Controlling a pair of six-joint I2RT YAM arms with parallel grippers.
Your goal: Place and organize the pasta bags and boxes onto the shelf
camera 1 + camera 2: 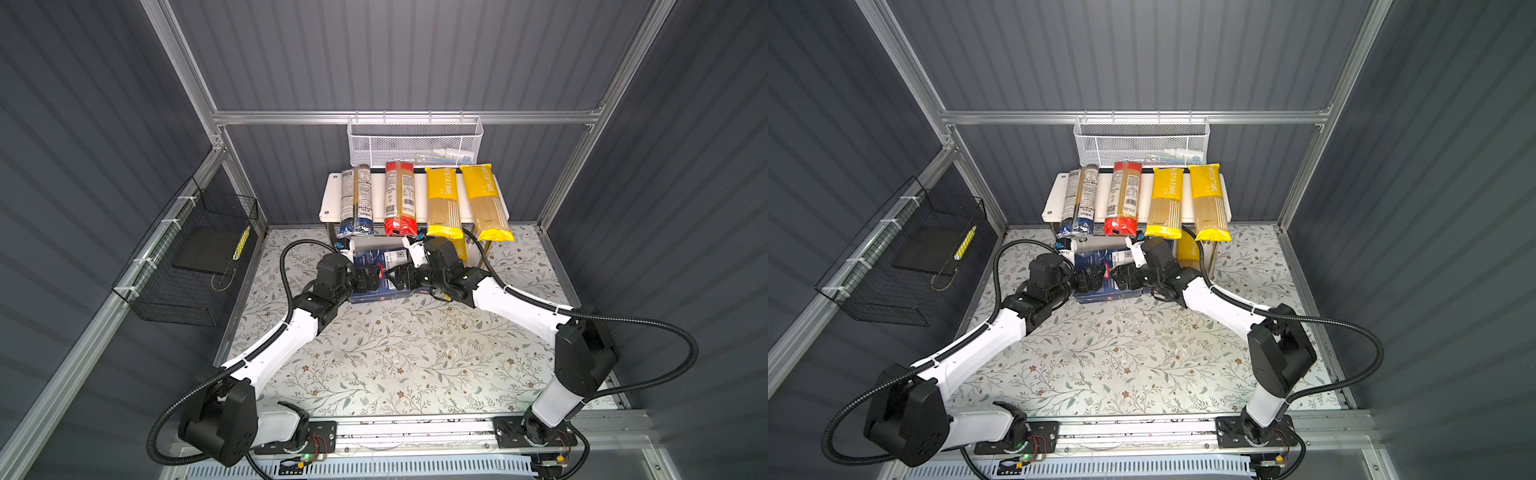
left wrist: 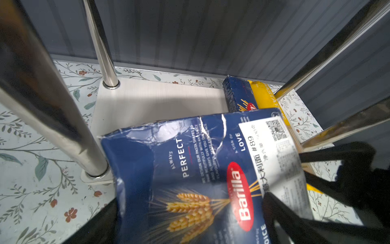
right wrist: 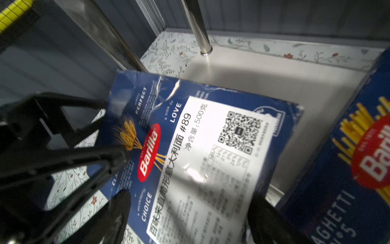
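Note:
The wide flat Barilla box lies tilted at the front of the shelf, its far end on the lower board. My left gripper is open at its left part. My right gripper is open across its width from the right. The slim SPAGHETTI box and a yellow bag lie on the lower board to the right. On the top board lie a blue-black bag, a red-ended bag and two yellow bags.
Chrome legs stand close on both sides of the wide box. A white mesh basket hangs on the back wall above the shelf. A black wire basket hangs on the left wall. The floral table spreads in front.

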